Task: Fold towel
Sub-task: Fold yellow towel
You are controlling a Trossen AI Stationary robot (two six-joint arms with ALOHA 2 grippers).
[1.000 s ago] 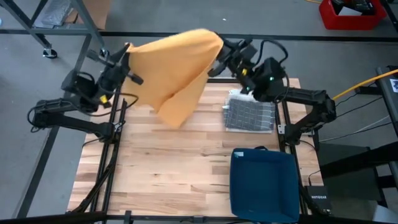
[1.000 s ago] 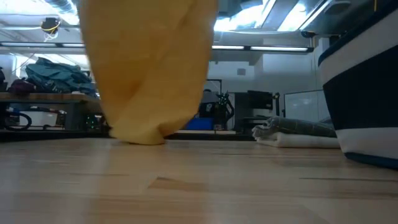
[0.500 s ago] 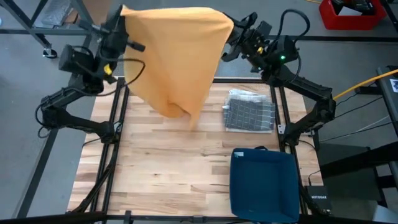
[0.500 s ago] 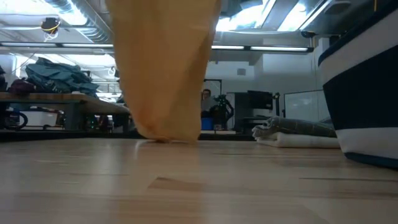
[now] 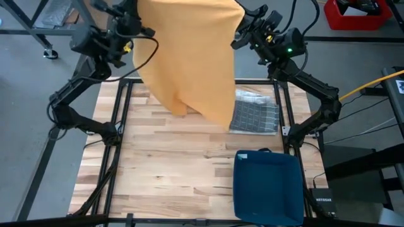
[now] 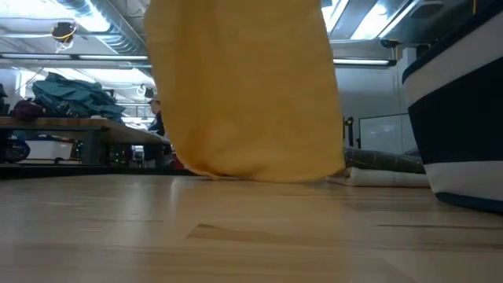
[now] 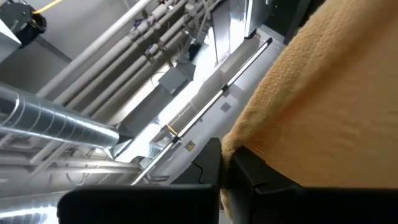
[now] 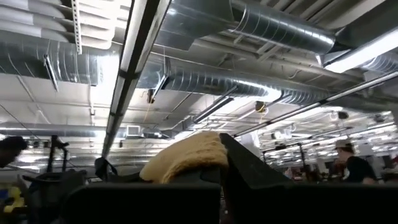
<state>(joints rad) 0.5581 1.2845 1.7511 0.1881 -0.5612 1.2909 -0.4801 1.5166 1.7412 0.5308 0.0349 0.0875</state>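
1. The pale wooden slatted table (image 5: 170, 164) spans the space between both arms.
2. A large mustard-yellow terry towel (image 5: 192, 57) hangs high over the far half of the table, spread between the two arms; in the low view its bottom edge (image 6: 251, 174) sits at about table level (touching or not, I cannot tell).
3. A dark blue fabric bin (image 5: 268, 186) stands at the near right edge.
4. A folded grey checked cloth (image 5: 254, 115) lies on the right, partly behind the towel.
5. The left gripper (image 5: 131, 22) is clamped on the towel's upper left corner.
6. The right gripper (image 5: 243, 28) pinches the upper right corner, a bunch of cloth (image 8: 186, 158) showing between its fingers.
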